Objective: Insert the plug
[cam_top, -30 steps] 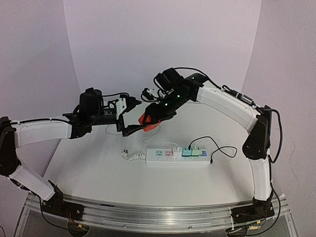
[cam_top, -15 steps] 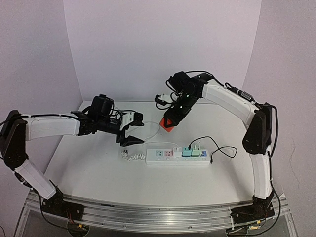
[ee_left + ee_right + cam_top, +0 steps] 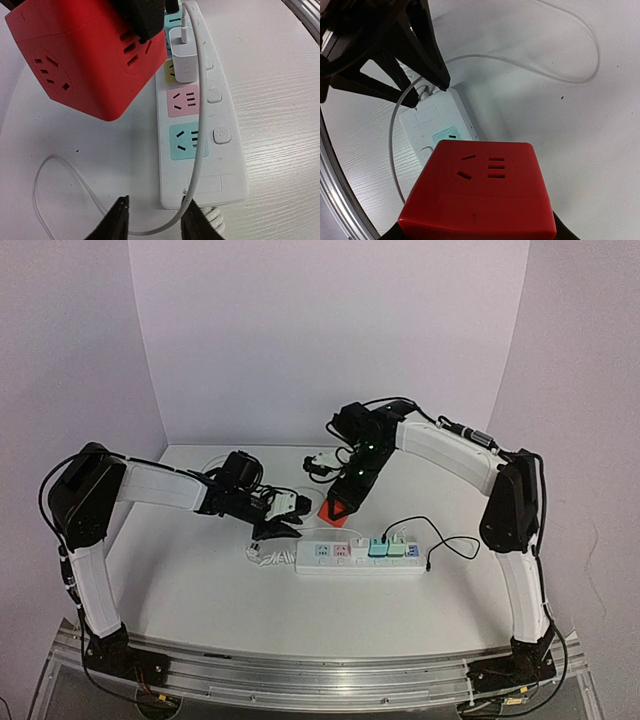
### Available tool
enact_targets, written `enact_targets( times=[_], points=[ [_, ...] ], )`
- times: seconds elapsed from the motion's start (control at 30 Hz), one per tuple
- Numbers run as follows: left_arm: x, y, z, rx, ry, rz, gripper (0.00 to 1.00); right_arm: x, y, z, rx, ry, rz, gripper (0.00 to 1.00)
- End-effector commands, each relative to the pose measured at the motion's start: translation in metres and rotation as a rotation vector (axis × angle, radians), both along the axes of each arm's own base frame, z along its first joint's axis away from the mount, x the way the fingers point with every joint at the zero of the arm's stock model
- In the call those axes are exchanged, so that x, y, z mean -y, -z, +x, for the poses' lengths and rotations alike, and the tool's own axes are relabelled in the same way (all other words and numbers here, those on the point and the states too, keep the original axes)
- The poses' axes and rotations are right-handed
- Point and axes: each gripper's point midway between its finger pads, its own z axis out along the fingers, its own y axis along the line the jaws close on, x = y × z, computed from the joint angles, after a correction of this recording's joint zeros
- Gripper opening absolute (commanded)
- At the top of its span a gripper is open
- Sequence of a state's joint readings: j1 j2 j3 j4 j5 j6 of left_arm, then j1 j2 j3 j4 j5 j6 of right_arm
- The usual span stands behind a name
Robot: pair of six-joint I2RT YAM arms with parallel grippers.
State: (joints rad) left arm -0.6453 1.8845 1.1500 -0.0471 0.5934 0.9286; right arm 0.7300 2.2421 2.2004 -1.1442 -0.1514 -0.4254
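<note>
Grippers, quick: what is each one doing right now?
Left gripper: jaws stand narrow around the thin white cable; grip cannot be told.
Right gripper: closed on the red plastic cube-shaped socket block.

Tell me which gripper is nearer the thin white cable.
Left. The left gripper has its jaws astride the cable beside the power strip; the right gripper hangs higher, gripping the red socket cube.

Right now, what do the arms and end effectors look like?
The left arm and right arm have white link shells and black joints. Black cables loop along the right one; green lights glow near its wrist. The left end effector has black tapered fingers; the right end effector is black too.
</note>
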Motion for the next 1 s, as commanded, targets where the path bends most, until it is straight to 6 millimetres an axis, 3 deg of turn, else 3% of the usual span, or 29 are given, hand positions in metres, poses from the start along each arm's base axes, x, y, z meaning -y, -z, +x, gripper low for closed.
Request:
enact_targets(
  times=[0.0,0.1,0.23,0.3,0.43,0.6,0.77,0.97],
  points=[
    [0.007,-0.022,0.013,0.110,0.017,-0.050,0.20,-0.003,-0.014,-0.006,-0.004,-0.010,0.037,0.00],
    [0.009,-0.032,0.014,0.129,0.011,-0.078,0.04,-0.005,-0.015,-0.004,0.001,-0.011,0.043,0.00],
    [0.009,-0.054,0.012,0.126,0.016,-0.086,0.00,-0.006,-0.022,-0.003,0.014,-0.012,0.056,0.00],
    [0.004,-0.063,0.002,0.112,0.038,-0.061,0.00,-0.007,-0.027,-0.004,0.022,-0.022,0.062,0.00],
    [-0.009,-0.074,-0.042,0.042,0.136,-0.032,0.00,-0.014,-0.025,-0.019,0.047,-0.129,0.047,0.00],
    [-0.011,-0.062,-0.085,-0.090,0.194,0.017,0.00,-0.024,-0.012,-0.034,0.006,-0.201,0.041,0.00],
    [-0.008,-0.052,-0.084,-0.164,0.152,0.036,0.00,-0.017,0.010,-0.043,-0.041,-0.250,-0.066,0.00],
    [-0.008,-0.043,-0.097,-0.215,0.182,0.033,0.00,-0.020,0.026,-0.053,-0.080,-0.296,-0.106,0.00]
  ],
)
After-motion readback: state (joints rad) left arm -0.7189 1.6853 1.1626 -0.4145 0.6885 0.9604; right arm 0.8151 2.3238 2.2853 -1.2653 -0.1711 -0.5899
